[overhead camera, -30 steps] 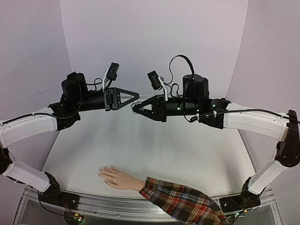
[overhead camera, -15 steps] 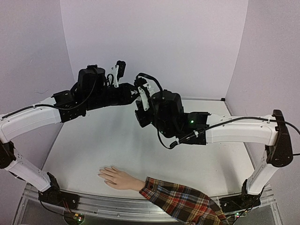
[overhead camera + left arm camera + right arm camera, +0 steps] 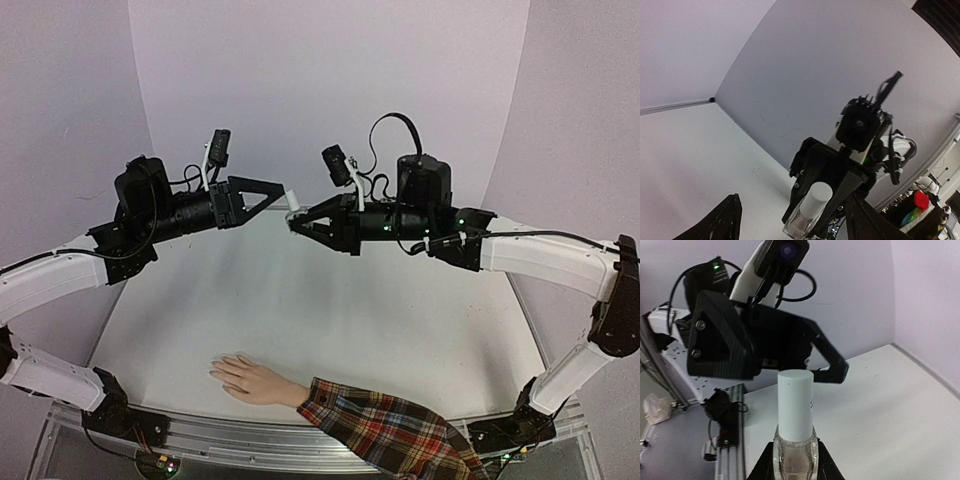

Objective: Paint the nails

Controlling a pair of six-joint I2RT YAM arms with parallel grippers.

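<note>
light: bright, even, purplish cast | shadows: faint | left wrist view: soft (left gripper underexposed) | edges: bowed

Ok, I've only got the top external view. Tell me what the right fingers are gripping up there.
Observer: The right wrist view shows the right fingers clamped on the glass body of a small clear bottle.
Operator: Give me the cap's state.
Observer: A white cap is on, pointing away from the right fingers.
Operator: Now report the left fingers.
Observer: The left wrist view shows the left fingers spread open; the cap appears in the gap between them, touching neither.
</note>
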